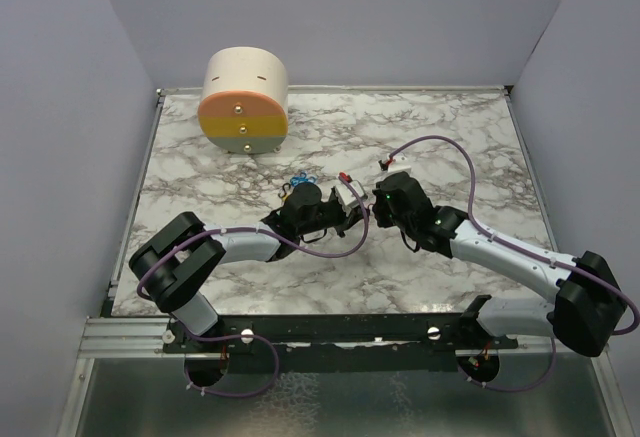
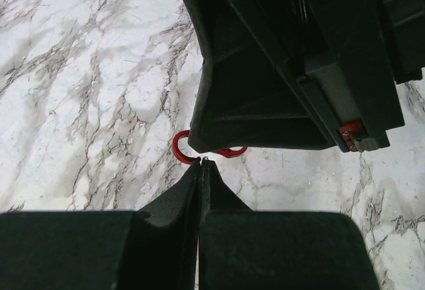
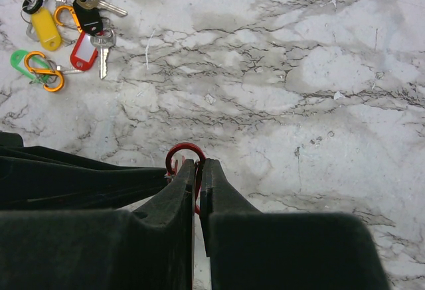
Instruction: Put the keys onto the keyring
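Slip risk first: my right pincer (image 3: 198,164) is clenched on a thin red clip (image 3: 185,145) with only a sliver of it between the pads. I judge a small twist or tug could pop it free onto the bench (image 1: 450,147). My left pincer (image 2: 201,162) is clenched too, tips right at the clip's loop. I cannot tell whether it pinches the clip or only touches it. Both pincers crowd together, so a bump between them could knock the clip askew.

The keys (image 3: 85,21) lie in a loose heap near the bench's middle, slightly toward its far-left corner, apart from both pincers.

Materials: the clip looks like glossy painted metal with a rounded loop. The heap mixes oblong plastic tags, one a yellow tag (image 3: 45,26), with wire-gate clips in orange, blue and black, plus silver metal keys. The bench top is a smooth marble print, likely slippery.
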`<action>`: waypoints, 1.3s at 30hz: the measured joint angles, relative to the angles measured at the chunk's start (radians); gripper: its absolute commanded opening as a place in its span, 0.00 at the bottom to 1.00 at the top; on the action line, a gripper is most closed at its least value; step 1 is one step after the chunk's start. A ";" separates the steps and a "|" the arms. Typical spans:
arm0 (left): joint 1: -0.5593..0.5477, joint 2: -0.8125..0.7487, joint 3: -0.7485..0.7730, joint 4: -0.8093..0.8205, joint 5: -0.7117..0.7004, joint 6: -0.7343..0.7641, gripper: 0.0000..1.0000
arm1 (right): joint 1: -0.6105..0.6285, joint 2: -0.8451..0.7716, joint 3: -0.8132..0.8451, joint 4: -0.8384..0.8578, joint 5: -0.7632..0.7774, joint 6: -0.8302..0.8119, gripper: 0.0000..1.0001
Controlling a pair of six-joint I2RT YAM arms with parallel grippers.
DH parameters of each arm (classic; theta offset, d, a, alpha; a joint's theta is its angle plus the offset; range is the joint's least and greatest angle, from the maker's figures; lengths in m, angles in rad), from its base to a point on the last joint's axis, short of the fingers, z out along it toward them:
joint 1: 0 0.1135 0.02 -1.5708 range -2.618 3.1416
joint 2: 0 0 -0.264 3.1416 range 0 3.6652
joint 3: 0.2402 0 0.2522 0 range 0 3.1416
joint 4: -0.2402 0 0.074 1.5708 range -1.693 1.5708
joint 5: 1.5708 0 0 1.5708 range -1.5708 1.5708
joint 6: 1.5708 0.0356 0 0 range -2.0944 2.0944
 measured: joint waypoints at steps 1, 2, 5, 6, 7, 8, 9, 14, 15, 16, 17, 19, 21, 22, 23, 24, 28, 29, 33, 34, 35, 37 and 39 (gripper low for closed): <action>0.000 0.000 0.000 0.000 0.000 0.000 0.00 | 0.000 0.000 0.000 0.000 0.000 0.000 0.01; 0.000 0.000 0.000 0.000 0.000 0.000 0.00 | 0.000 0.000 0.000 0.000 -0.001 0.000 0.01; 0.000 -0.002 0.000 0.001 -0.001 0.000 0.00 | 0.000 0.000 0.000 0.000 -0.002 0.000 0.01; 0.000 -0.002 0.000 0.001 -0.001 0.000 0.00 | 0.000 0.000 0.000 0.000 -0.003 0.000 0.01; 0.000 -0.002 0.000 0.001 -0.001 0.000 0.00 | 0.000 0.000 0.000 0.000 -0.003 0.000 0.01; 0.000 -0.002 0.000 0.001 -0.001 0.000 0.00 | 0.000 0.000 0.000 0.000 -0.003 0.000 0.01; 0.000 -0.002 0.000 0.001 -0.001 0.000 0.00 | 0.000 0.000 0.000 0.000 -0.003 0.000 0.01; 0.000 -0.002 0.000 0.002 -0.002 0.000 0.00 | 0.000 0.000 0.000 0.000 -0.003 0.000 0.01; 0.000 -0.002 0.000 0.002 -0.003 0.000 0.00 | 0.000 0.000 0.000 0.000 -0.003 0.000 0.01; 0.000 -0.002 0.000 0.002 -0.004 0.000 0.00 | 0.000 0.000 0.000 0.000 -0.003 0.000 0.01; 0.000 -0.002 0.000 0.002 -0.005 0.000 0.00 | 0.000 0.000 0.000 -0.001 -0.003 0.000 0.01; 0.000 -0.002 0.000 0.003 -0.007 0.000 0.00 | 0.000 0.000 0.000 -0.001 -0.003 0.000 0.01; 0.000 -0.002 0.000 0.006 -0.011 0.000 0.00 | 0.000 0.000 0.000 -0.001 -0.003 0.000 0.01; 0.000 -0.002 0.000 0.006 -0.016 0.000 0.00 | 0.000 0.000 0.000 -0.002 -0.003 0.000 0.01; 0.000 -0.002 0.000 0.006 -0.019 0.000 0.00 | 0.000 0.000 0.000 -0.004 -0.003 0.000 0.01; 0.000 -0.002 0.000 0.006 -0.023 0.000 0.00 | 0.000 -0.001 0.000 -0.006 -0.003 0.000 0.01; 0.000 -0.002 0.000 0.010 -0.029 0.000 0.00 | 0.000 -0.006 0.000 -0.010 -0.003 -0.001 0.01; 0.000 -0.002 0.002 0.010 -0.030 0.000 0.00 | 0.000 -0.008 0.000 -0.011 -0.003 -0.001 0.01; 0.000 -0.002 0.009 0.010 -0.039 -0.001 0.00 | 0.000 -0.019 0.000 -0.012 -0.003 -0.002 0.01; 0.000 -0.002 0.011 0.010 -0.042 -0.001 0.00 | 0.000 -0.021 0.000 -0.012 -0.003 -0.002 0.01; 0.000 -0.002 0.013 0.011 -0.044 -0.001 0.00 | 0.000 -0.023 0.000 -0.012 -0.003 -0.002 0.01; 0.000 -0.002 0.013 0.012 -0.049 -0.001 0.00 | 0.000 -0.026 0.000 -0.013 -0.003 -0.003 0.01; -0.002 -0.002 0.013 0.013 -0.053 -0.001 0.00 | 0.000 -0.027 -0.001 -0.013 -0.003 -0.003 0.01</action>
